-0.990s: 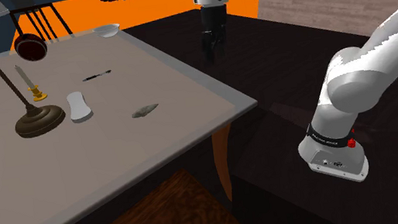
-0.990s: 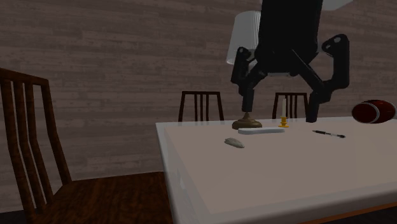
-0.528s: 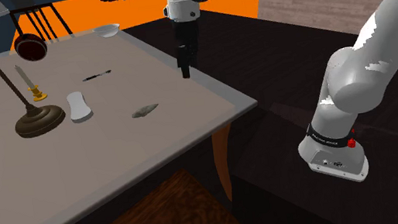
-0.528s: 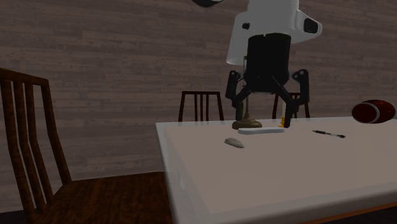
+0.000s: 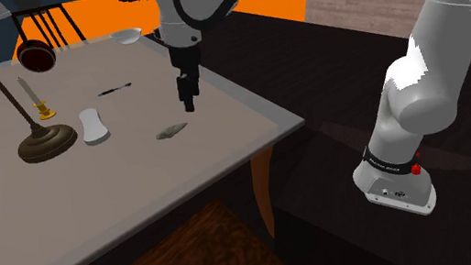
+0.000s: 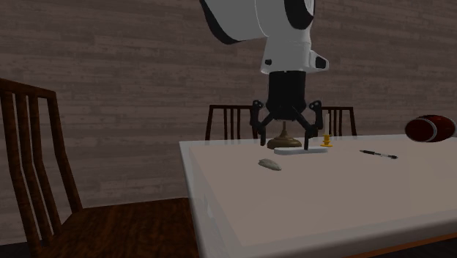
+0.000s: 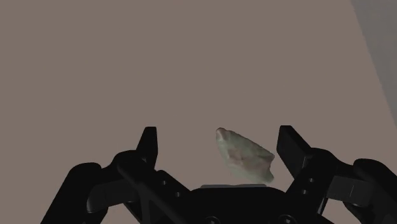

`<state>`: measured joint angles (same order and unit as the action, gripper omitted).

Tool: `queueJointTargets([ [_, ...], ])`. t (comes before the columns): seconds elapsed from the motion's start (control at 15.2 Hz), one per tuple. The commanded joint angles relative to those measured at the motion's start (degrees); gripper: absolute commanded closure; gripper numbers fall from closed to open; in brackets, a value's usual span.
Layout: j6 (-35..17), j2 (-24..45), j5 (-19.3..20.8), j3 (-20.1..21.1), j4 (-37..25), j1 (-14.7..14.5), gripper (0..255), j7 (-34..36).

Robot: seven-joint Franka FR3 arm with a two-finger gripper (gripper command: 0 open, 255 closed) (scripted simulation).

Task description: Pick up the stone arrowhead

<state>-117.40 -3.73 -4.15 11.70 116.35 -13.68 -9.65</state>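
Gripper (image 5: 188, 103) splayed wide and empty above table (image 5: 129, 182), grey arrowhead (image 5: 171, 131) lying free at its 7 o'clock in shoulder view; judge approach step in hand; next calls for descent straddling it, then closing.

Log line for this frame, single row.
jaws: open, empty | arrowhead: lying on table, under gap between jaws, untouched | pick: not yet done

Rough grey stone arrowhead (image 7: 244, 156), matt tabletop (image 7: 127, 63)
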Motion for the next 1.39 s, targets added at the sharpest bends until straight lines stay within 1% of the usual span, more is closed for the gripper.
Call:
queueJointTargets([
  [0.0, -1.2, 3.2, 1.2, 1.1, -2.7, -1.0, 0, -0.6],
  [0.26, -3.1, 9.7, 4.1, 3.1, -8.6, -3.1, 0, -1.5],
  [0.33, -3.1, 9.9, 4.2, 3.1, -8.8, -3.2, 0, -1.5],
  [0.79, -8.6, 11.7, 4.8, 3.0, -5.1, -3.3, 0, -1.3],
  [0.92, -8.6, 11.7, 4.8, 3.0, -5.1, -3.3, 0, -1.3],
  [0.99, -8.5, 11.7, 4.8, 3.0, -5.1, -3.3, 255, -1.3],
  [1.32, -8.5, 11.8, 4.8, 3.0, -5.2, -3.3, 255, -1.3],
])
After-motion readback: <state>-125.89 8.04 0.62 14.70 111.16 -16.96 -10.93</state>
